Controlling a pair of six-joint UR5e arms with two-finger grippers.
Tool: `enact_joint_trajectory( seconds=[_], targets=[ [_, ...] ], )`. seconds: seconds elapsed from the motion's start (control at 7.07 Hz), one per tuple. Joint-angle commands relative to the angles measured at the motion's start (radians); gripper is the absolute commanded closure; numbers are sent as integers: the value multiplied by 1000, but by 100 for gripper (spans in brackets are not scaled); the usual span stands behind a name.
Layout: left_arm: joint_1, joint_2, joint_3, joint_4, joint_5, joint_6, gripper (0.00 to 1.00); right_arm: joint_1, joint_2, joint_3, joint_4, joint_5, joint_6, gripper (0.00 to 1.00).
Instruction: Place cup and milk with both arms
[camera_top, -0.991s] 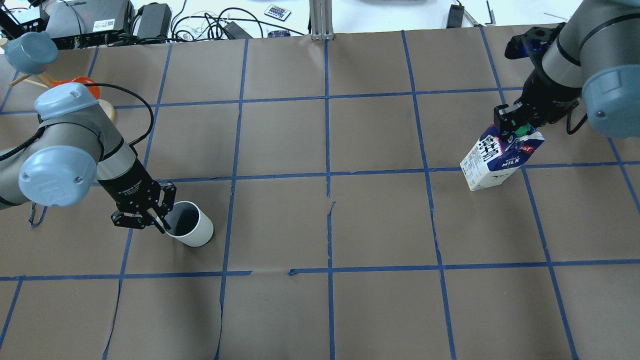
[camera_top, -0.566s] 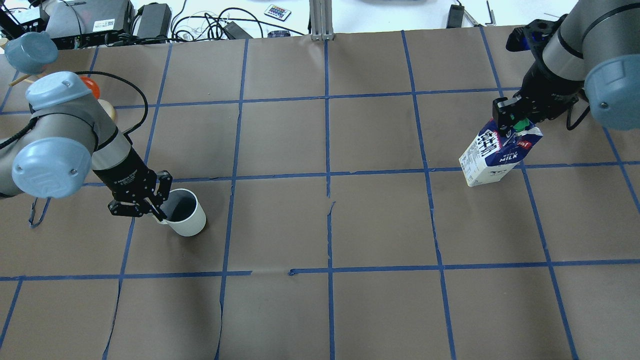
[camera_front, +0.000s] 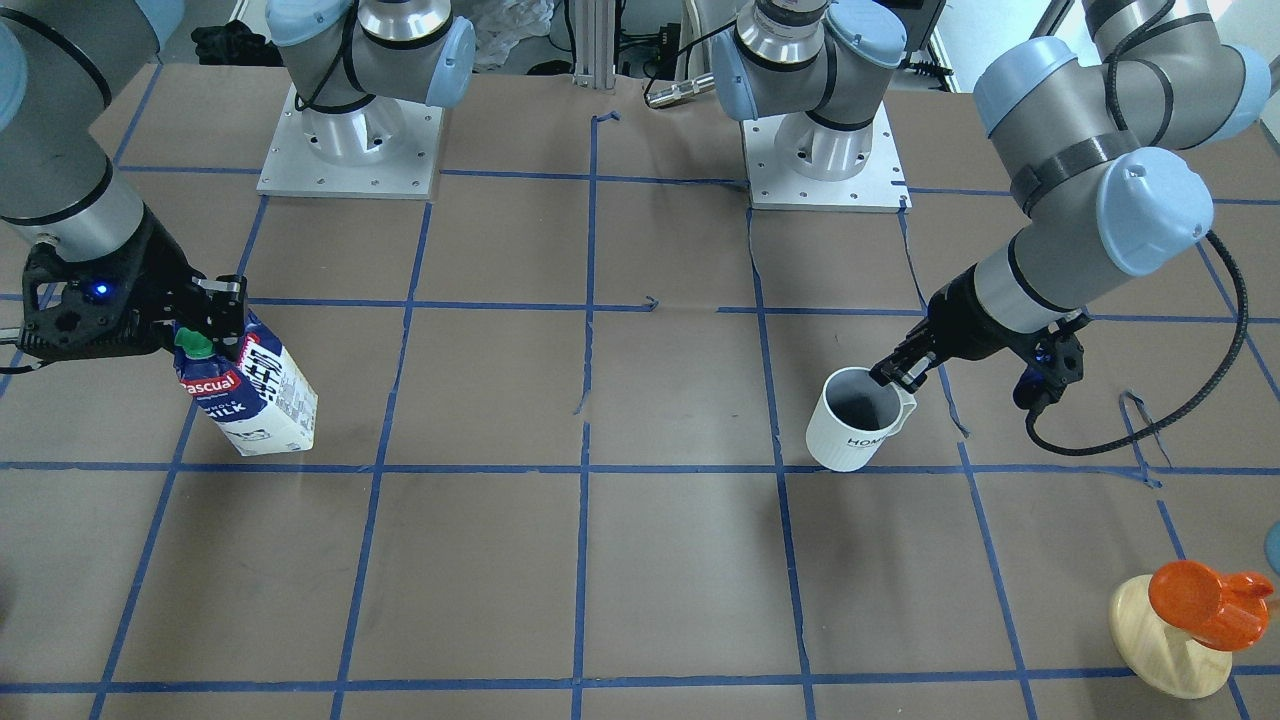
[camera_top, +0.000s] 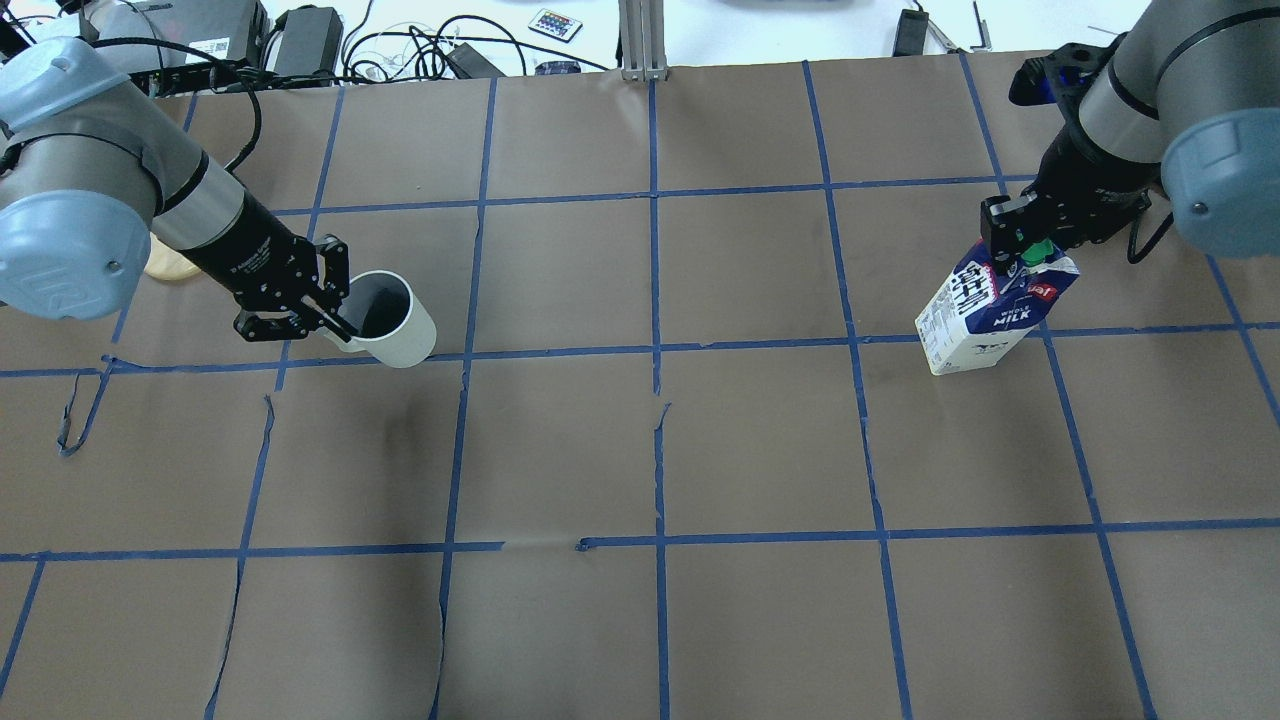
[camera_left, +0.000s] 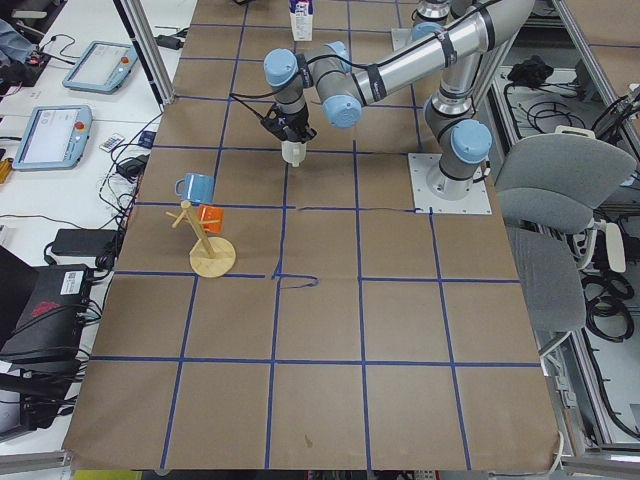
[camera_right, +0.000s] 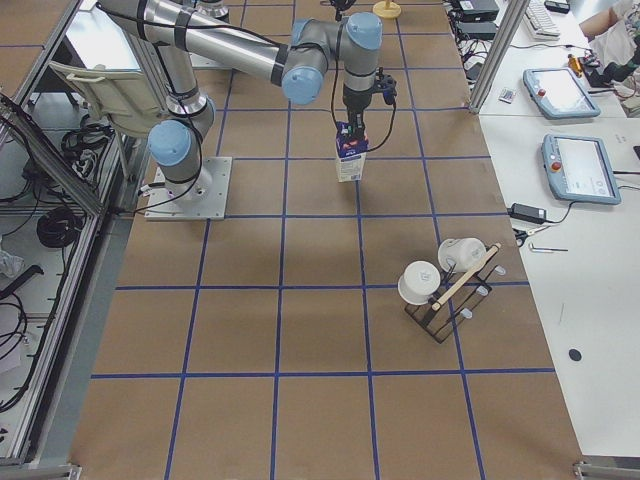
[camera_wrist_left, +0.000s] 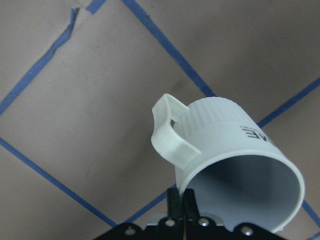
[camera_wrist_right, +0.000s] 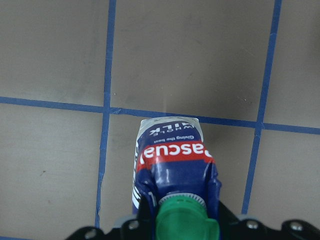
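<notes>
The white cup (camera_top: 398, 330) with dark inside hangs tilted from my left gripper (camera_top: 343, 325), which is shut on its rim beside the handle. It shows in the front view (camera_front: 850, 440), where the gripper (camera_front: 897, 378) holds it at the right, and in the left wrist view (camera_wrist_left: 235, 145), clear above the paper. The blue and white milk carton (camera_top: 980, 320) with green cap leans under my right gripper (camera_top: 1022, 255), shut on its gabled top. The carton also shows in the front view (camera_front: 255, 395) and right wrist view (camera_wrist_right: 172, 155).
A wooden mug stand (camera_front: 1170, 650) with an orange cup (camera_front: 1200, 600) stands at the table's left end. A black rack with white cups (camera_right: 440, 285) stands at the right end. Cables and devices (camera_top: 300, 45) lie past the far edge. Blue tape grids the brown paper.
My left gripper has carried the cup away from the robot, toward the table's far side. My right gripper and the milk have shifted only slightly the same way.
</notes>
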Motion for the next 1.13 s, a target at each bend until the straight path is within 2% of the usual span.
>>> enact_joint_trajectory(
  seconds=[0.0, 0.28, 0.42, 0.57, 0.99],
  targets=[
    [-162, -49, 58, 84, -29, -172, 100, 5, 2, -15, 1, 28, 23, 100],
    [-264, -158, 159, 133, -55, -287, 100, 37, 10, -34, 1, 31, 52, 100],
    [-281, -221, 252, 118, -82, -350, 100, 37, 12, -32, 1, 33, 57, 100],
    [-339, -262, 302, 105, -107, -378, 100, 38, 15, -32, 3, 33, 57, 100],
    [-416, -359, 368, 156, -108, -525, 100, 43, 18, -32, 23, 33, 59, 100]
  ],
)
